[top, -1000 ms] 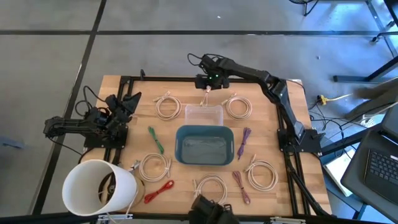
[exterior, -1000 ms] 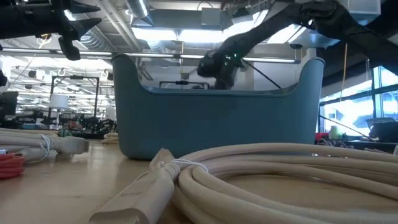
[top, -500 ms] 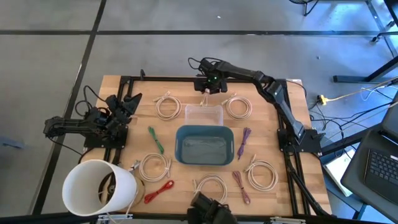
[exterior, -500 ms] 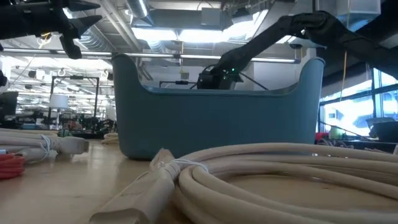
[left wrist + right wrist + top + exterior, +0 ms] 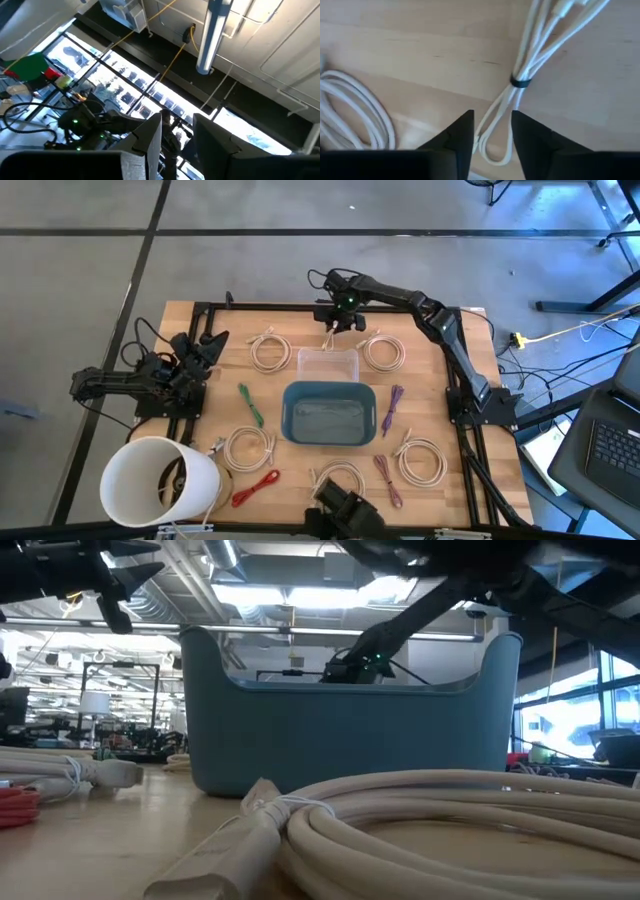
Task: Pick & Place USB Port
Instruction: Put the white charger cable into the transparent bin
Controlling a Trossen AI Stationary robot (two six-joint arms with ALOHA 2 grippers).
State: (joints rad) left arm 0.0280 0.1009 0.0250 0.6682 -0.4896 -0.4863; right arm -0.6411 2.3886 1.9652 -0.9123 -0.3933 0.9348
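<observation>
Right pincer (image 5: 492, 137) hanging low over the far side of the bench (image 5: 430, 395), fingers slightly apart, straddling the loop of a white cable bundle (image 5: 512, 97), not clearly pinching. Left pincer (image 5: 205, 350) waiting at bench's left edge, fingers slightly apart.

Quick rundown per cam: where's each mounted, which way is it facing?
High view: overhead, straight down on the table; both arms show, right gripper over the bundled white cable, left gripper parked at the left edge.
Low view: table height, looking level across; blue bin, right arm behind it.
Left wrist view: tilted up at the ceiling; own fingers.
Right wrist view: facing down; fingers straddle the cable's loop.
Shared: high and right wrist views both show that cable.
</observation>
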